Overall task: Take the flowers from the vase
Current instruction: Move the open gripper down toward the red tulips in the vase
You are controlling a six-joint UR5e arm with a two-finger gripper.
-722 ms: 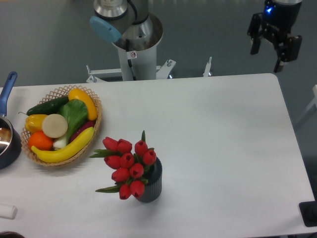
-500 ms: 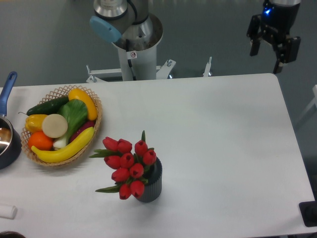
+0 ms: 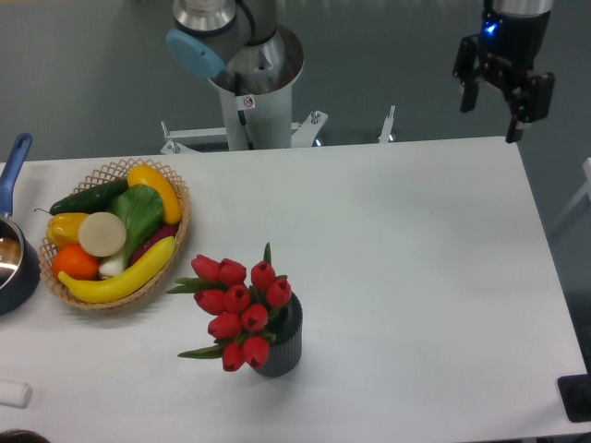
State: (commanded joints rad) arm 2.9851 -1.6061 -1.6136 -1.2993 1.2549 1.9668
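Note:
A bunch of red tulip flowers [image 3: 237, 305] with green leaves stands in a small dark grey ribbed vase [image 3: 281, 346] near the table's front middle. The buds lean out to the left over the vase rim. My gripper [image 3: 491, 113] hangs high beyond the table's far right corner, far from the flowers. Its two black fingers are spread apart and hold nothing.
A wicker basket [image 3: 180, 242] of fruit and vegetables sits at the left. A dark pot with a blue handle [image 3: 16, 162] is at the left edge. The arm's base column [image 3: 249, 101] stands behind the table. A small white object [image 3: 14, 394] lies at the front left.
The gripper has drifted slightly left at the top right. The flowers and vase have not moved.

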